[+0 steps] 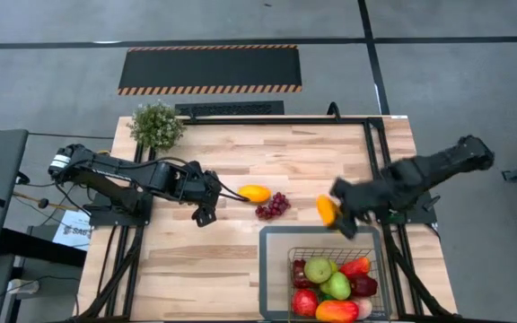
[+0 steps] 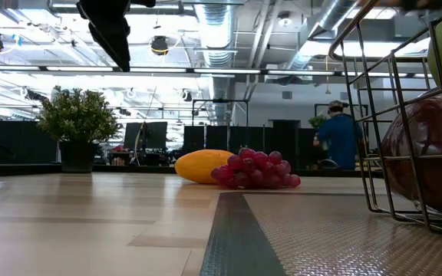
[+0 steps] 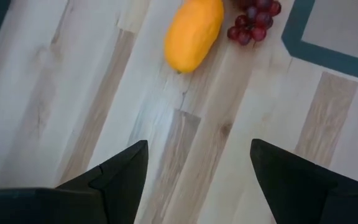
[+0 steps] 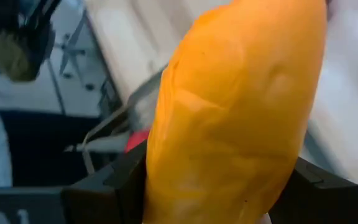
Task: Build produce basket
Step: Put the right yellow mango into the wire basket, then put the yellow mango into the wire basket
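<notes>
Wire mesh forms the basket [image 1: 276,269], which sits on a wide grey mat at the near right of the wooden table [image 1: 205,260]; inside lie a pale green fruit [image 1: 318,269], a second green one [image 1: 337,286], a red-orange piece [image 1: 355,266], a dark maroon piece [image 1: 363,285], a red fruit [image 1: 304,302] and an orange-red one [image 1: 336,311]. Just beyond the basket's far rim, the right gripper [image 1: 335,215] is clamped on an orange fruit [image 4: 235,118], its two dark fingers [image 4: 114,186] pressed against either side, held above the table. On the table's middle, a yellow-orange fruit [image 1: 255,193] lies beside a purple grape bunch [image 1: 273,206], close together. The left gripper [image 1: 207,199] hangs left of that fruit, fingers [image 3: 120,171] spread apart and holding nothing. A potted plant [image 1: 156,124] stands at the far left corner.
</notes>
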Controlling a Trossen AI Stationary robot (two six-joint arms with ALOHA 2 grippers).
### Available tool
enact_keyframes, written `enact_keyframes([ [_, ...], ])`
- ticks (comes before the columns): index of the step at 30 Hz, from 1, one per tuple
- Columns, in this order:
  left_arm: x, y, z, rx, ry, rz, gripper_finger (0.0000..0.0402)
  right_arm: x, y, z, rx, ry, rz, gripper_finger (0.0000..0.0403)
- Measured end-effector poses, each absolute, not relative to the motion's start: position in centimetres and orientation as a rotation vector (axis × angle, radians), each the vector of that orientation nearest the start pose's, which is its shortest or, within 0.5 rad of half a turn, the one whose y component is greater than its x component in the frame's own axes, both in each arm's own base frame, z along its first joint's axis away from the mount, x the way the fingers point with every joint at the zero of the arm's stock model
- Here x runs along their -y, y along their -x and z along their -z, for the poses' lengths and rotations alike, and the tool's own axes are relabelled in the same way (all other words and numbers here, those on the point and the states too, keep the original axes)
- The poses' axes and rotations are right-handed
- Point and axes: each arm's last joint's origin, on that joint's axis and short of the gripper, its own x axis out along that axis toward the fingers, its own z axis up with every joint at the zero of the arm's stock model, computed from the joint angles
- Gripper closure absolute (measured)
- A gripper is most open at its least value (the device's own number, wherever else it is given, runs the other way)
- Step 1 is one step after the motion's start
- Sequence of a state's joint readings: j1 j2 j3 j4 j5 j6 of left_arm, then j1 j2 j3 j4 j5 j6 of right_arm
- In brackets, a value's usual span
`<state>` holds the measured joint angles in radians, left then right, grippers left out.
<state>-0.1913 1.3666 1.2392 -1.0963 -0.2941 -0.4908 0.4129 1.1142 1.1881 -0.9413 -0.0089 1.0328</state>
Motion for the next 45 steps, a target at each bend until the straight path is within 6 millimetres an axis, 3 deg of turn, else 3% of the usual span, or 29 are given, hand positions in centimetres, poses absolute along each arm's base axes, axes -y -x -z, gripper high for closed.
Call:
enact_keyframes([
  [5, 4.0, -25.0, -30.2, -1.092, 0.146, -0.372, 0.0130, -13.0, -17.0, -33.8, -1.066, -0.820, 0.039, 0.0145],
  [10, 4.0, -25.3, -30.3, -1.056, 0.158, -0.366, 0.0130, -16.9, -15.9, -31.9, -1.204, -0.767, 0.047, 0.0145],
  [19, 3.9, -25.6, -30.5, -1.005, 0.171, -0.409, 0.0130, -20.3, -16.4, -27.8, -1.453, -0.588, 0.061, 0.0139],
  [24, 3.9, -25.6, -30.5, -0.997, 0.186, -0.424, 0.0130, -20.5, -17.0, -26.9, -1.495, -0.574, 0.087, 0.0107],
  [34, 3.9, -25.6, -30.5, -0.997, 0.196, -0.432, 0.0130, -19.8, -16.8, -27.3, -1.506, -0.592, 0.131, 0.0037],
  [39, 4.0, -25.3, -30.5, -1.027, 0.206, -0.389, 0.0130, -18.0, -18.4, -30.1, -1.395, -0.666, 0.095, 0.0034],
  [42, 4.0, -25.1, -30.9, -1.021, 0.227, -0.359, 0.0130, -15.5, -20.3, -32.8, -1.193, -0.653, 0.115, 0.0036],
  [45, 3.9, -24.6, -31.3, -1.012, 0.231, -0.355, 0.0130, -12.6, -22.7, -34.3, -1.043, -0.527, 0.161, 0.0036],
])
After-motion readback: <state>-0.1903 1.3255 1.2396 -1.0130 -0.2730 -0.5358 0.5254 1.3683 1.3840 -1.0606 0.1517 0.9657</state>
